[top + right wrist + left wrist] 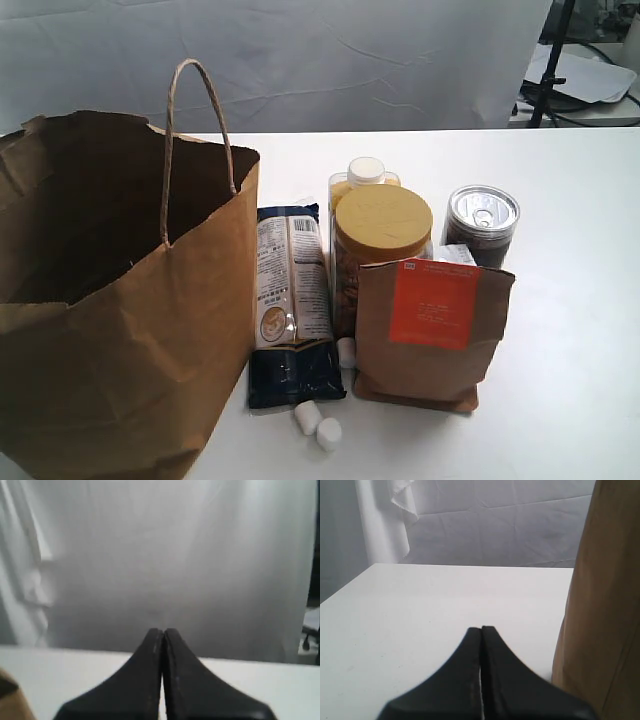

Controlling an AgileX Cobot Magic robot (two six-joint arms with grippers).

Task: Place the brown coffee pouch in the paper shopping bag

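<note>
The exterior view looks down on the table (580, 300) from near, facing the white curtain (350, 60) at upper frame. Both wrist views look low toward it; the left shares the paper shopping bag (605, 605).

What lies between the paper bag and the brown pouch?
In the exterior view, a dark blue packet and small white pieces lie between bag and pouch.

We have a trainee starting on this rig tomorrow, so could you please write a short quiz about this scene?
1. True or false: the brown coffee pouch already lies inside the paper shopping bag.
2. The pouch's label is: A green, B orange-red, C blue?
3. Are the left tool and the right tool open or shut?
Key: 1 false; 2 B; 3 both shut.
</note>
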